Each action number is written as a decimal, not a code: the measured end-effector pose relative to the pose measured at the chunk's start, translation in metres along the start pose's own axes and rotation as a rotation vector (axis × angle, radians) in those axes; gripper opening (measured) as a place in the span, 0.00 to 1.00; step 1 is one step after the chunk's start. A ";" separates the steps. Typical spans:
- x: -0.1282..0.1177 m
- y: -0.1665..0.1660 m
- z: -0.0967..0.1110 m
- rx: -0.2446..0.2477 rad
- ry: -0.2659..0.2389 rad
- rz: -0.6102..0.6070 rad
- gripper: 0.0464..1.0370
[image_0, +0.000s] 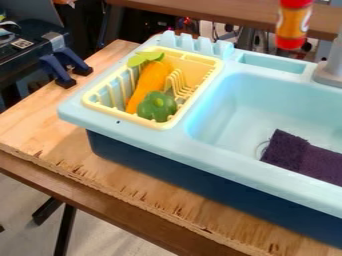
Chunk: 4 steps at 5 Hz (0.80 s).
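Observation:
An orange bottle with red ends (292, 24) is upright at the top edge, right of centre, above and behind the sink's back rim; what supports it cannot be told. In the pale yellow dish rack (203, 60) on the left of the light blue toy sink (212, 155), an orange carrot (149, 80) with green leaves lies at a slant. A green pepper (157, 106) sits by the carrot's lower end, at the rack's front. A dark purple cloth (304, 157) lies in the basin at the right.
A grey faucet (330, 65) stands at the basin's back right. Dark blue clamps (65, 67) sit at the wooden table's (40, 122) back left edge. Light blue upright prongs (194, 44) rise behind the rack. A brown ledge (200, 14) runs behind the sink.

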<state>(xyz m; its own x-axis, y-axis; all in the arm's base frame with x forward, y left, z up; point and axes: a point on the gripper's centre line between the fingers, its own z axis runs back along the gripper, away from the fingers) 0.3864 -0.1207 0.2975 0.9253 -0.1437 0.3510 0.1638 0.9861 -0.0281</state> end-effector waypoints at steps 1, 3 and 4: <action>-0.006 -0.021 -0.010 -0.035 0.029 -0.050 0.29; -0.036 -0.046 -0.067 -0.086 0.173 -0.096 0.29; -0.041 -0.055 -0.087 -0.098 0.224 -0.138 0.29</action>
<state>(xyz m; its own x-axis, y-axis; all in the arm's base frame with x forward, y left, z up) 0.3694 -0.1765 0.2032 0.9427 -0.3015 0.1427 0.3156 0.9448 -0.0884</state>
